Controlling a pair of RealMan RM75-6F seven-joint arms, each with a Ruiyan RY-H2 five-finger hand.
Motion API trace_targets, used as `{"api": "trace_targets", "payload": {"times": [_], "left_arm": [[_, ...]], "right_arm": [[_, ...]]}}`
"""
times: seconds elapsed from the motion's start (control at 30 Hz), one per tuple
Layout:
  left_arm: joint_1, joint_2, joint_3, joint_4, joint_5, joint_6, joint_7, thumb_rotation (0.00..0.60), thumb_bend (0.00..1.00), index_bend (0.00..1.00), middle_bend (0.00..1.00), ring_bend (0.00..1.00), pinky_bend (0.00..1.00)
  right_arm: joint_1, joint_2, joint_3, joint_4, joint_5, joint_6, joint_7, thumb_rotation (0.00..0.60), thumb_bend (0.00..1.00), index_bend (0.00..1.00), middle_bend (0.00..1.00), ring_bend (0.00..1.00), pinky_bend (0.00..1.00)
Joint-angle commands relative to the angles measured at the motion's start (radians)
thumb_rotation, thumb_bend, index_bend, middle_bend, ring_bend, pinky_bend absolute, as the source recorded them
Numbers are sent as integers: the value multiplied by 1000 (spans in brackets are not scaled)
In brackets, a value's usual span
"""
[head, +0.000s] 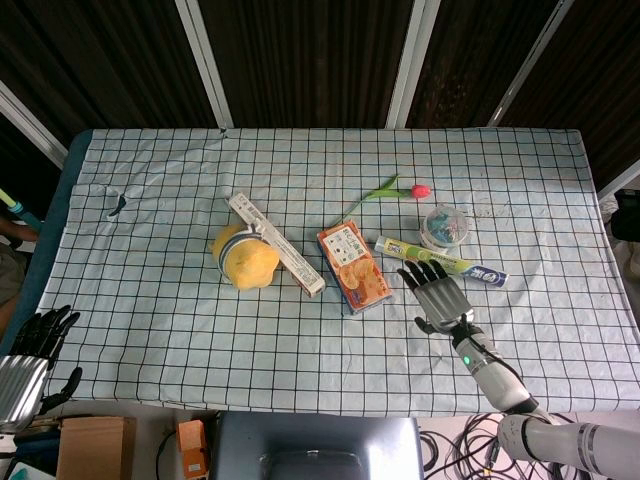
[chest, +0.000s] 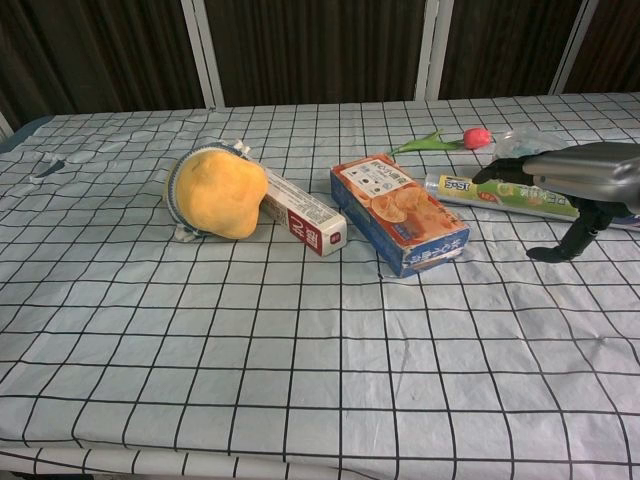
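At the far left edge of the table (head: 150, 330), the left hand (head: 35, 345) hangs low beside the cloth. Its dark fingers are spread apart and it holds nothing. It is well apart from all the things on the table.

Going right, a yellow toy fruit (head: 248, 262) sits on the checked cloth, and a blue-and-white ring lies behind it. A long white box (head: 275, 243) with red print lies just beside the fruit and touches it. Next comes an orange snack box (head: 353, 264), lying flat. A tulip (head: 395, 191) with a pink bud lies farther back on the cloth.

Then comes a long tube of toothpaste (head: 440, 261), lying flat on the table, between the snack box and the right edge. A small clear tub (head: 443, 225) full of colored bits stands just behind it.

The right hand (head: 436, 292) hovers near the front of the toothpaste. Its fingers are stretched out flat toward the tube, and its thumb points down at the cloth. It grasps nothing. I cannot tell if the fingertips touch the tube.
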Motion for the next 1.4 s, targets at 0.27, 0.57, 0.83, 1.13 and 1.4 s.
{"api": "trace_targets", "payload": {"times": [0.27,0.57,0.83,1.13,1.4], "left_arm": [[-2,2,-3,2,0,2,-10,600,424,0,0,9,0],[-6,6,-2,3,5,0,-17,600,425,0,0,8,0],[-4,3,0,4,3,-2,-10,600,424,0,0,9,0],[4,5,0,5,-1,10,-15,600,425,0,0,8,0],[4,4,1,5,1,9,-11,600,425,0,0,8,0]], "right_arm": [[14,-2,-17,2,-25,23,33,600,259,0,0,0,0],[13,-8,-28,3,-105,77,54,600,283,0,842,950,942],[72,-37,-20,7,44,19,-29,600,617,0,1000,1000,1000],[121,-49,-31,12,137,-15,-42,600,698,0,1000,1000,1000],[117,-38,-50,-1,94,17,-8,600,698,0,1000,1000,1000]]}}
